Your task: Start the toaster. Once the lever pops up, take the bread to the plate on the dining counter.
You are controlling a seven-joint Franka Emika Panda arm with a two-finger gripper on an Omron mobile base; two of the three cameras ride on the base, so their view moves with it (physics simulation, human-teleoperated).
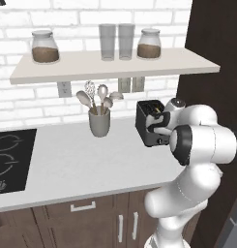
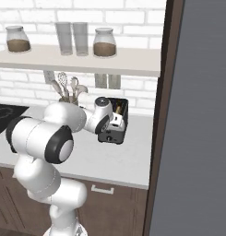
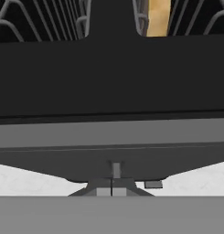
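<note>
Here we find the toaster [image 1: 150, 123] standing on the white worktop [image 1: 81, 164] at its right end, near the dark tall cabinet side [image 1: 212, 43], well right of the grey utensil cup [image 1: 99, 122]. The gripper [image 3: 111, 191] is pressed in at the toaster's near face; in the hand view its 2 finger tips sit together with no gap between them, low against the dark body [image 3: 111, 77]. The bread [image 3: 158, 17] stands in the right slot, a tan strip among the wire guides. From the right base view we see the wrist crossing in front of the toaster [image 2: 115, 120]. Above, a shelf [image 1: 115, 65] carries 2 jars and 2 glasses.
</note>
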